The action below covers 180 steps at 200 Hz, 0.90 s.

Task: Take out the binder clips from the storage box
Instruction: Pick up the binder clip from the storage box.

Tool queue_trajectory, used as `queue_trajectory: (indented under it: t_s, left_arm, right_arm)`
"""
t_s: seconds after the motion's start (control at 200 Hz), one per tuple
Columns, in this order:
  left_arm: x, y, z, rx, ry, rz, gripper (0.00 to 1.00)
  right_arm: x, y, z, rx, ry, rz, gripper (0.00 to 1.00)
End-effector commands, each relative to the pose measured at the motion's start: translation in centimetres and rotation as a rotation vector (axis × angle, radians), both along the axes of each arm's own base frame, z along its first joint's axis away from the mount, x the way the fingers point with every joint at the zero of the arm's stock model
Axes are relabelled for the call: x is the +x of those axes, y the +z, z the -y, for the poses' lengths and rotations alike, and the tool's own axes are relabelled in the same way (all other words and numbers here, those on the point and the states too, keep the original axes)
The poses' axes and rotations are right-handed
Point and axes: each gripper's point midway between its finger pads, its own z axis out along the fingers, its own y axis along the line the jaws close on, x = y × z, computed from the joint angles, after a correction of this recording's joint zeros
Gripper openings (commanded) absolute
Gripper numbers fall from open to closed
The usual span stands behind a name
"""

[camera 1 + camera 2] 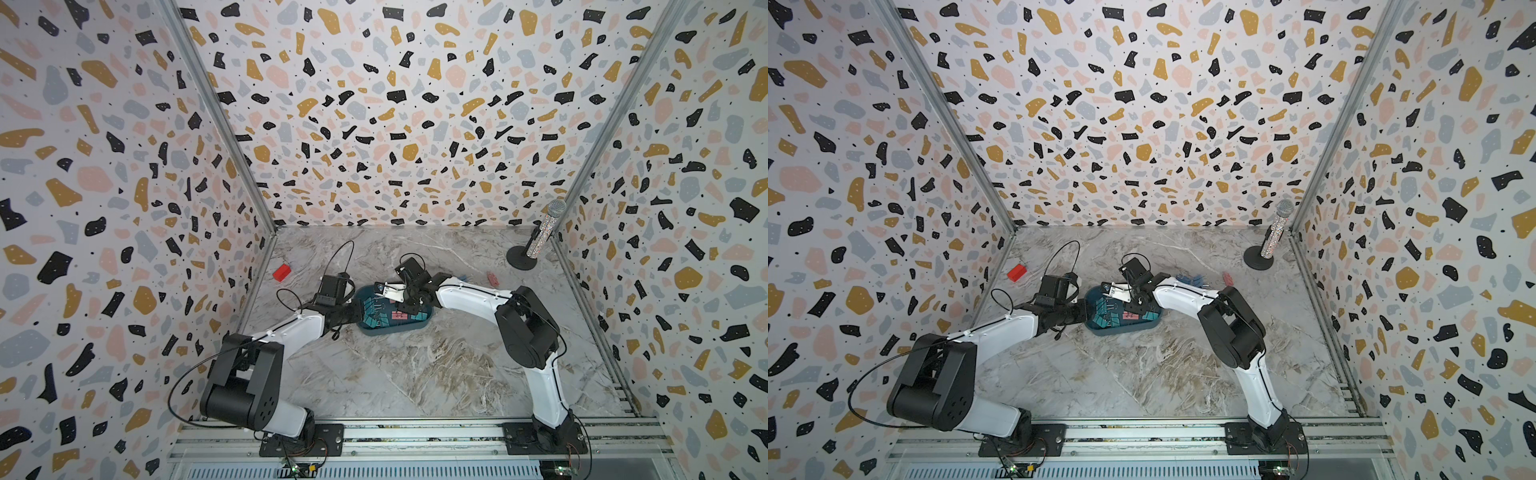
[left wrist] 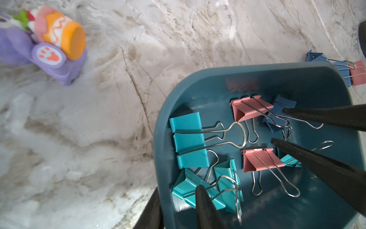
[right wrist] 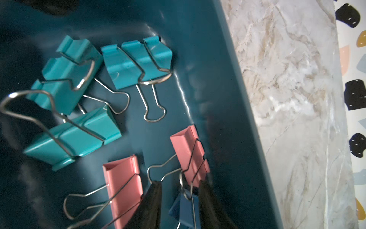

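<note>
In both top views we see the storage box (image 1: 386, 332) (image 1: 1121, 332) lying on the marble table (image 1: 415, 374) (image 1: 1142, 374) between the two arms, with the binder clips (image 1: 374, 316) (image 1: 1106, 318) scattered on its floor. The left gripper (image 1: 356, 311) (image 1: 1086, 318) meets the box at its left end, and the right gripper (image 1: 405, 308) (image 1: 1136, 308) points down into it from the right. Loose clips (image 1: 492, 277) (image 1: 1227, 277) lie on the table beyond the box. A red block (image 1: 281, 272) (image 1: 1016, 272) sits near the left wall, and a microphone (image 1: 544, 232) (image 1: 1275, 232) stands in the far right corner. From the left wrist we find the left gripper (image 2: 178, 189) astride the wall of the storage box (image 2: 257, 66), with one finger inside above the teal clips (image 2: 188, 136) and the other outside. Across the box, the right gripper (image 2: 277, 125) has its fingers (image 2: 326, 117) apart, the tips on either side of a blue clip (image 2: 279, 115) that lies beside two pink clips (image 2: 251, 108). The loose clips (image 2: 340, 68) lie just outside the far wall, and a purple-and-orange toy (image 2: 49, 45) lies well apart on the table (image 2: 118, 119). From the right wrist we see the right gripper (image 3: 180, 183) with its fingers (image 3: 152, 202) parted. The blue clip (image 3: 184, 210) and the wire handles of the pink clips (image 3: 190, 152) show in the gap, and we cannot tell whether the tips press on anything. The teal clips (image 3: 69, 79) lie farther along the floor of the storage box (image 3: 227, 99).
</note>
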Motion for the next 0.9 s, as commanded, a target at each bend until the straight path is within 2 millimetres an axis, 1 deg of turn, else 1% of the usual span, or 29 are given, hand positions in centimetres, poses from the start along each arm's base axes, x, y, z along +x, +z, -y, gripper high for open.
queue_trajectory:
  t_s: [0.0,0.155,0.305,0.441,0.621,0.726,0.896]
  left_arm:
    - [0.3,0.6,0.4,-0.027,-0.01,0.03,0.3]
    - [0.3,0.7,0.4,-0.028,-0.01,0.032,0.3]
    - [0.3,0.6,0.4,-0.03,-0.012,0.029,0.3]
    - [0.2,0.7,0.4,-0.03,-0.01,0.031,0.3]
    - [0.2,0.6,0.4,-0.03,-0.009,0.03,0.3]
    - [0.2,0.7,0.4,-0.03,-0.01,0.032,0.3]
    - [0.2,0.8,0.3,-0.027,-0.009,0.036,0.3]
  right_arm:
    - [0.8,1.8,-1.0,0.023,0.002,0.045,0.36]
    - [1.0,1.8,-1.1,0.025,-0.002,0.054,0.35]
    - [1.1,2.0,-1.3,0.034,-0.004,0.06,0.3]
    - [1.2,2.2,-1.5,0.047,-0.002,0.061,0.29]
    - [1.2,2.3,-1.5,0.052,-0.004,0.061,0.15]
    - [1.2,2.9,-1.5,0.066,-0.007,0.071,0.08]
    - [0.7,4.6,-1.4,0.093,-0.001,0.076,0.04]
